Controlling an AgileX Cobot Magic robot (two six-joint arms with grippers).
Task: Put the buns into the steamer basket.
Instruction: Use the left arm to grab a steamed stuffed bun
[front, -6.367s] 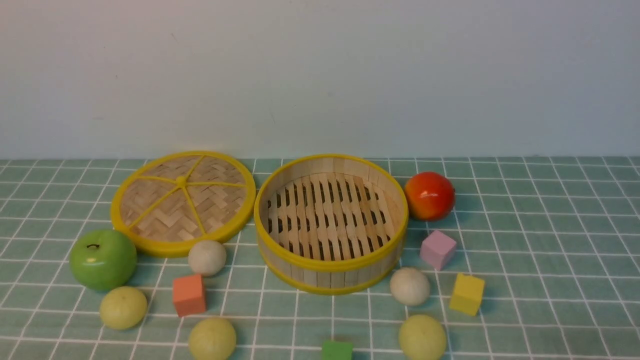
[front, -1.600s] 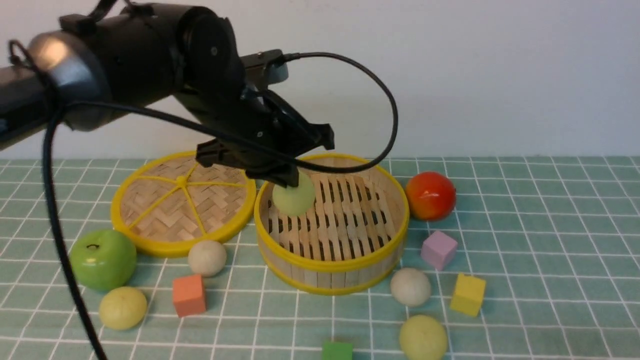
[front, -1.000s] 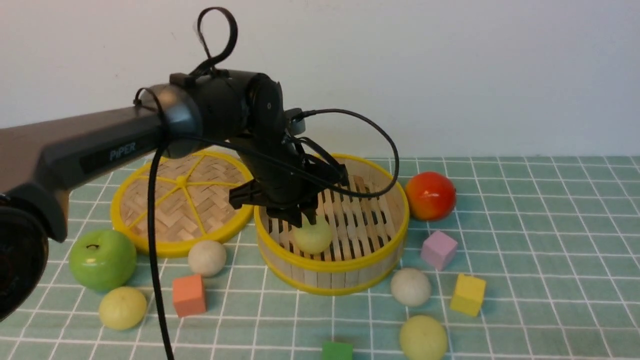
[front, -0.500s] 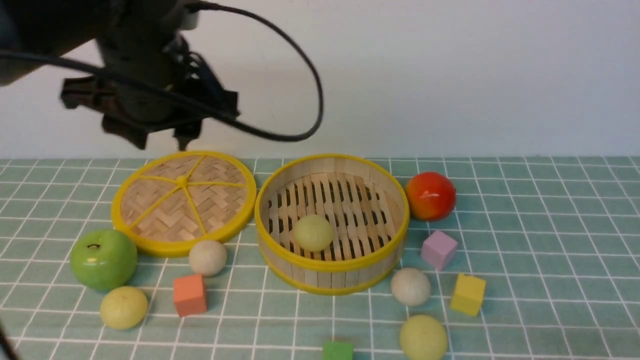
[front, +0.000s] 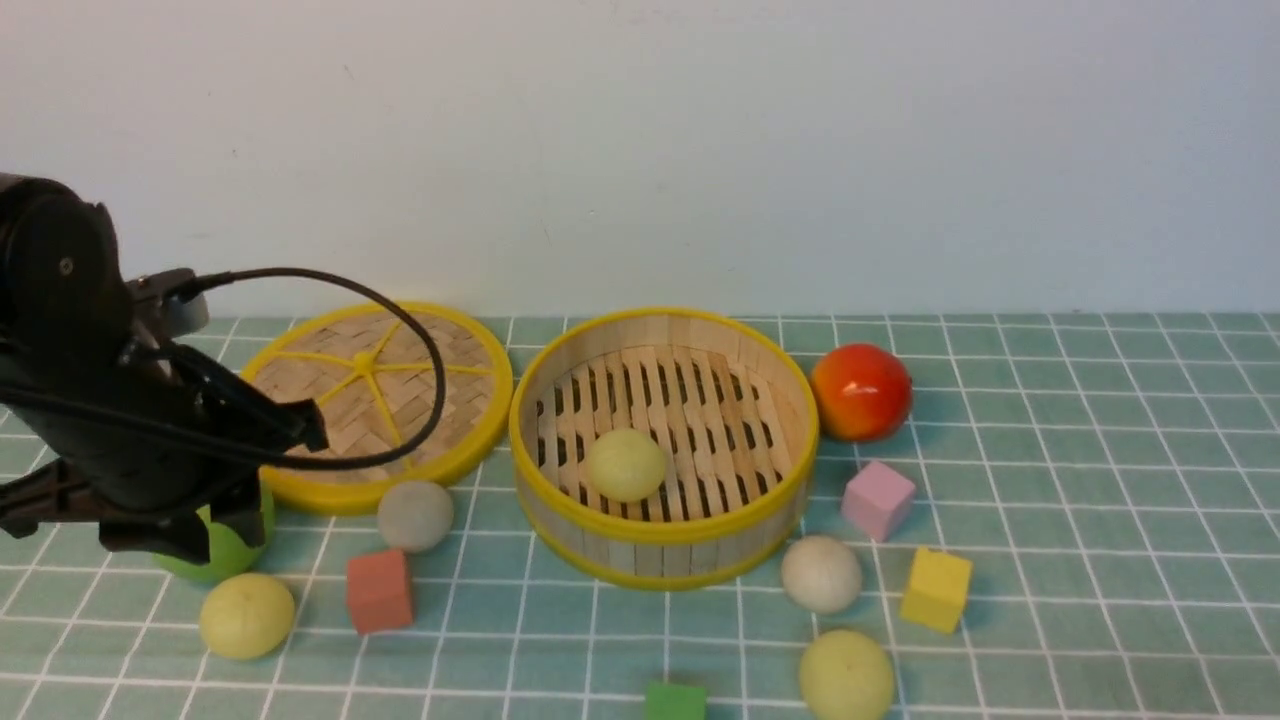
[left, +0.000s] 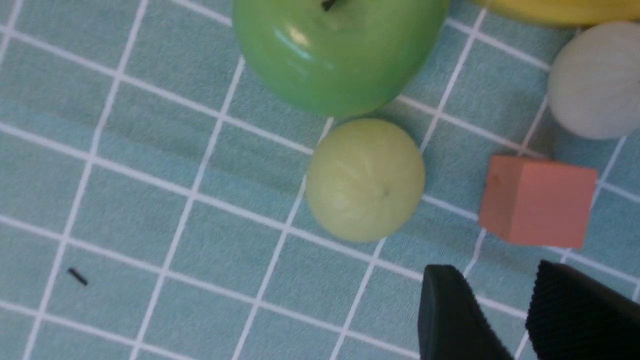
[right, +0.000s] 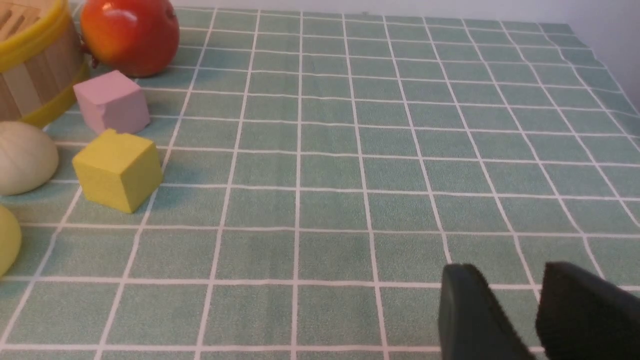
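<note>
Bamboo slats are cradling one yellow-green bun (front: 626, 465) on the floor of the round steamer basket (front: 665, 555), toward its near left part. Outside it, an off-white bun (front: 821, 574) is sitting near its near right side, with another yellow-green bun (front: 846, 675) lying closer to the camera. Across on the left, a second off-white bun (front: 415, 516) is resting beside the woven lid (front: 480, 440), and a third yellow-green bun (left: 365, 180) is lying just in front of the green apple (left: 340, 55). An orange block (front: 379, 591) is standing just in front of the left-hand off-white bun. The left claw (left: 487, 270) is hovering over that side, its fingers parted and holding nothing. A red-orange fruit (front: 861, 392) is sitting by the basket's right side, while a pink block (front: 879, 500) and a yellow block (front: 936, 589) are standing nearer, and a green block (front: 675, 702) is showing at the near edge of the view. The right claw (right: 505, 272) is hanging open and unloaded above the tiled-pattern worktop (right: 330, 210).
</note>
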